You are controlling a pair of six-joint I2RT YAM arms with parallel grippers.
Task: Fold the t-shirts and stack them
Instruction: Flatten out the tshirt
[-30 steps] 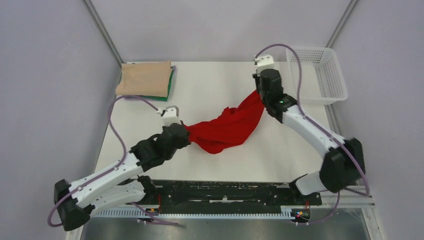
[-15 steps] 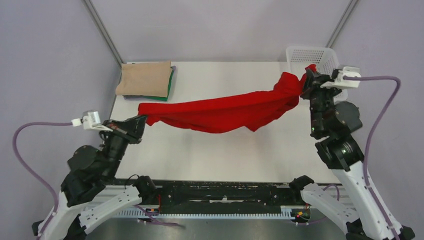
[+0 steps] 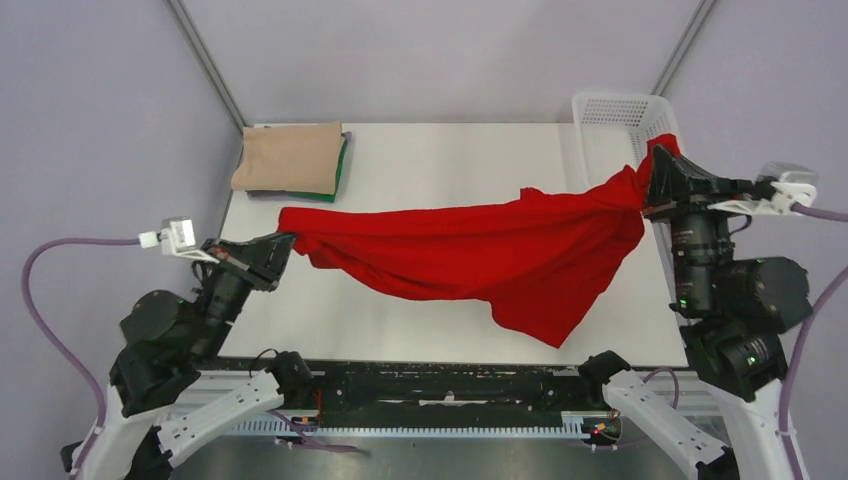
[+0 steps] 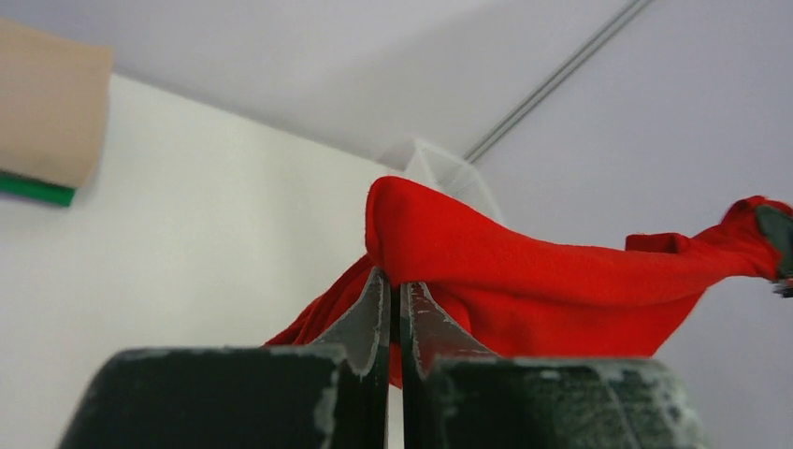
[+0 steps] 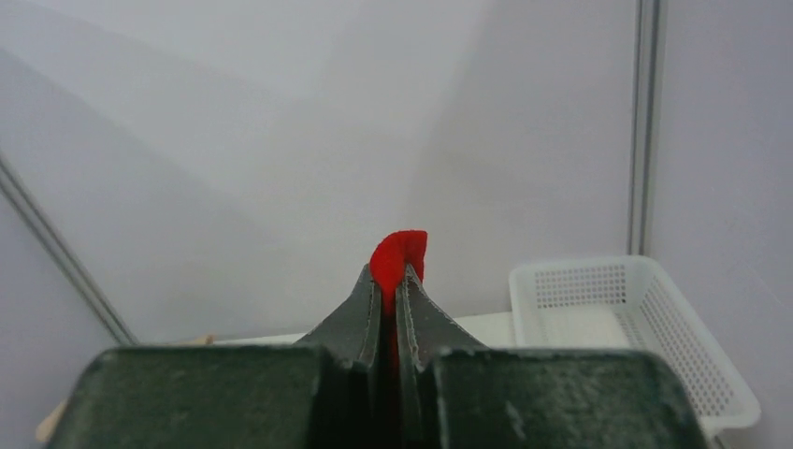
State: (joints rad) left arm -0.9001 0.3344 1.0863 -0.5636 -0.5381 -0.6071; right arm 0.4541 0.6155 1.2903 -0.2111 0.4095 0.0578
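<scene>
The red t-shirt (image 3: 480,250) hangs stretched in the air across the table, sagging low at its right half. My left gripper (image 3: 283,240) is shut on its left end, seen in the left wrist view as red cloth (image 4: 524,271) pinched at the tips (image 4: 394,281). At the table's right edge my right gripper (image 3: 652,180) is raised and shut on the right end; a red tuft (image 5: 400,254) sticks out past its tips (image 5: 394,276). A folded beige t-shirt (image 3: 290,155) lies on a folded dark green t-shirt (image 3: 341,170) at the far left corner.
A white mesh basket (image 3: 625,115) stands at the far right corner, just behind the right gripper; it also shows in the right wrist view (image 5: 627,327). Metal frame posts (image 3: 205,60) rise at the back corners. The white table (image 3: 440,150) runs under the shirt.
Both arms have swung outward and pulled the bunched red shirt into a long span. In the last half second the right gripper moved further right and nearer, and the shirt's right half dropped lower.
</scene>
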